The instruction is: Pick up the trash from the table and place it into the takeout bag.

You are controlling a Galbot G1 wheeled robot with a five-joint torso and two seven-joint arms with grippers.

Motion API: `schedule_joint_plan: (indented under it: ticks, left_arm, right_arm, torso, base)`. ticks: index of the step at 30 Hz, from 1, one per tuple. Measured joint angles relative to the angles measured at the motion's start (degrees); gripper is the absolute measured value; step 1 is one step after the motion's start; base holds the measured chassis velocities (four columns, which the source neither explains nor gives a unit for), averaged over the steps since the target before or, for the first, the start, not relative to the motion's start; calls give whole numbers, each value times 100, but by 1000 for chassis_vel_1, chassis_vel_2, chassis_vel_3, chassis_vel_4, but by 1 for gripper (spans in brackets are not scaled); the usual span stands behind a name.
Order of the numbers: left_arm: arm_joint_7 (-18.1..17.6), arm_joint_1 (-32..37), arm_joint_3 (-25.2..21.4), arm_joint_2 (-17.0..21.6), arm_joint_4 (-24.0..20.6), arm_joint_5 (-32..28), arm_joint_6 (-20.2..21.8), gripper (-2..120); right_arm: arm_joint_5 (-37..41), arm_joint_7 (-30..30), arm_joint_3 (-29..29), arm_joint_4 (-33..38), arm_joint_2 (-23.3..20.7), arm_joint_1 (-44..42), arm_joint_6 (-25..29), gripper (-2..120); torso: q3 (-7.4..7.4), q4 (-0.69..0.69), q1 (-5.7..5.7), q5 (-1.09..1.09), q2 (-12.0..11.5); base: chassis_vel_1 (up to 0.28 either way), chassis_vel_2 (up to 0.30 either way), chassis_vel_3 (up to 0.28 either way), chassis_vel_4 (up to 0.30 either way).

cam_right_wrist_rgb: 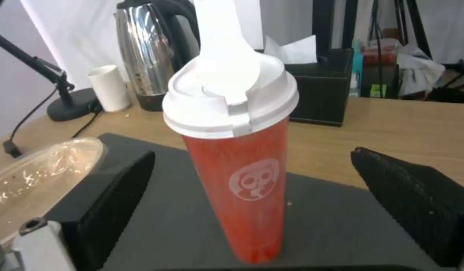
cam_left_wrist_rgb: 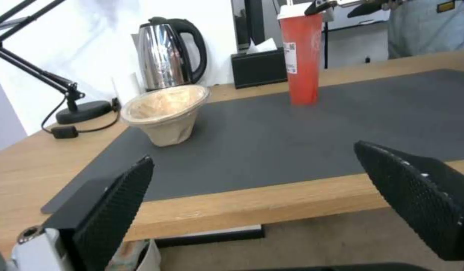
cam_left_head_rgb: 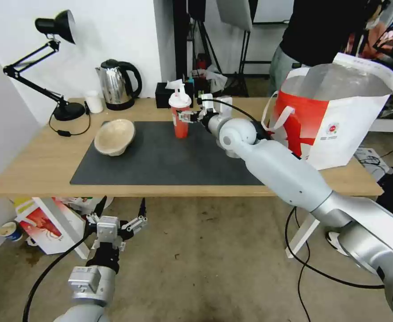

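a: from the head view, the right gripper (cam_left_head_rgb: pixel 188 117) reaches across the table (cam_left_head_rgb: pixel 44 165) to the red drink cup (cam_left_head_rgb: pixel 180 117), which stands upright at the far edge of the dark mat (cam_left_head_rgb: pixel 160 161). what does the grab need?

b: i'd say a level, centred approach — close on the cup body below the white lid, gently, since a thin cup can buckle or tip. the takeout bag (cam_left_head_rgb: pixel 335 116) stands open on the right end of the table, so the carry looks short. the beige pulp bowl (cam_left_head_rgb: pixel 114 136) sits tilted at the left of the mat.

a: and the left gripper (cam_left_head_rgb: pixel 116 226)?

b: parked low in front of the near table edge, holding nothing.

a: left wrist view?

b: its fingers (cam_left_wrist_rgb: pixel 114 210) are spread wide, nothing between them; beyond, the bowl (cam_left_wrist_rgb: pixel 167 113) and the cup (cam_left_wrist_rgb: pixel 302 56) stand well apart on the mat.

a: right wrist view?

b: the cup (cam_right_wrist_rgb: pixel 239 169) stands midway between the two black fingers (cam_right_wrist_rgb: pixel 111 195) — both clear of it, jaws wide, no contact yet that i can see.
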Motion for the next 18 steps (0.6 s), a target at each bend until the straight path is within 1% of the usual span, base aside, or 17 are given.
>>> schedule_joint_plan:
  ticks: [9, 18]
  left_arm:
    - [0, 0, 0, 0, 0, 0, 0, 100]
    - [0, 0, 0, 0, 0, 0, 0, 100]
  right_arm:
    - [-8, -61, -87, -296, 169, 134, 1, 100]
    - [-133, -229, -154, -835, 438, 294, 9, 100]
  torso:
    - [0, 0, 0, 0, 0]
    - [0, 0, 0, 0, 0]
  base:
    - [0, 0, 0, 0]
    - [0, 0, 0, 0]
